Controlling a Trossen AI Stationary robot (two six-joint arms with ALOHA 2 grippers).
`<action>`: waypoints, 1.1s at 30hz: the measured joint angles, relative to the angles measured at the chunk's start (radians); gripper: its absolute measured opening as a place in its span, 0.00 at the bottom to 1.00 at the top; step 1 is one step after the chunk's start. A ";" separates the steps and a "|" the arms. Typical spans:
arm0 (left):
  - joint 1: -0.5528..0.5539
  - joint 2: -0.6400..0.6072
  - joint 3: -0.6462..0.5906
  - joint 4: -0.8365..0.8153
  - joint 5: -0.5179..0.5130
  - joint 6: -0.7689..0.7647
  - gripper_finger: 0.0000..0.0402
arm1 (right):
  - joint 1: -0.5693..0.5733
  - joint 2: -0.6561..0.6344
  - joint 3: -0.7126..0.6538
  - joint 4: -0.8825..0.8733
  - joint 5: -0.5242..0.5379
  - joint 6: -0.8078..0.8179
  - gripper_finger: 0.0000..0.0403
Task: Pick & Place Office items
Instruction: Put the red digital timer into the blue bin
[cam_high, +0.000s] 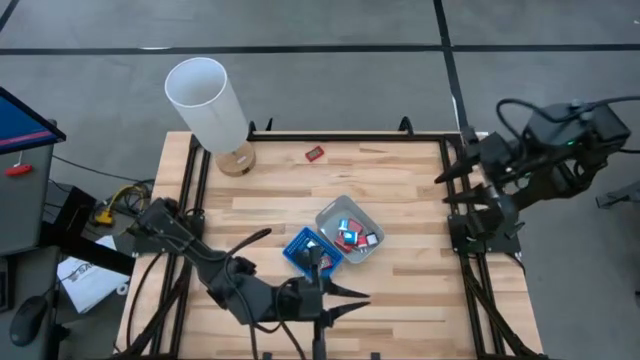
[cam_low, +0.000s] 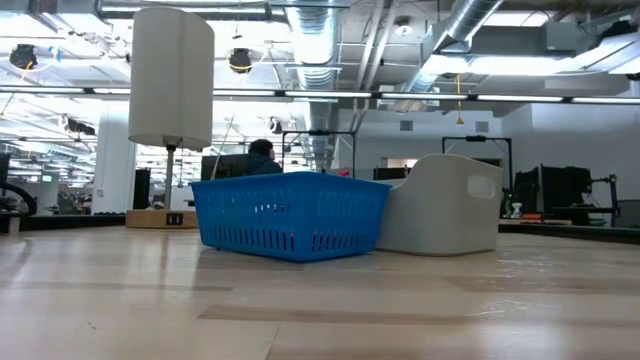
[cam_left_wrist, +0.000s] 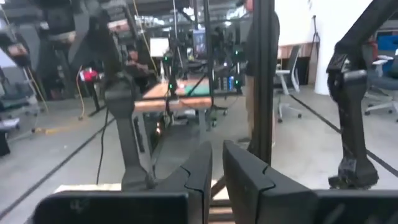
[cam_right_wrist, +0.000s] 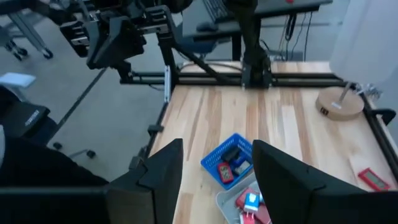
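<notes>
Jaws nearly together on the left gripper (cam_high: 345, 298), about half open on the right gripper (cam_right_wrist: 214, 180), neither holding anything.

Landmark is the blue tray (cam_high: 312, 250): the left gripper is high above the table, toward the near edge, the right gripper in motion well apart at the table's right rail. Some office items (cam_right_wrist: 231, 163) lie inside it; more fill the clear-grey tray (cam_high: 336, 213) touching its right side. One red item (cam_high: 315, 153) lies alone far behind, near the white cylinder (cam_high: 207, 103).

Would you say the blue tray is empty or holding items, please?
Holding items: the blue tray contains a red piece and dark pieces.
</notes>
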 joint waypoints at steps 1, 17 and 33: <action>0.003 0.011 0.023 0.004 -0.001 0.013 0.09 | 0.003 -0.007 0.000 0.005 0.002 0.000 0.46; 0.305 0.262 0.228 -0.071 -0.073 -0.016 0.09 | 0.128 -0.030 0.000 0.056 -0.004 0.042 0.46; 0.757 0.360 0.212 -0.764 0.267 -0.480 0.03 | 0.247 -0.035 0.000 0.294 0.130 0.098 0.46</action>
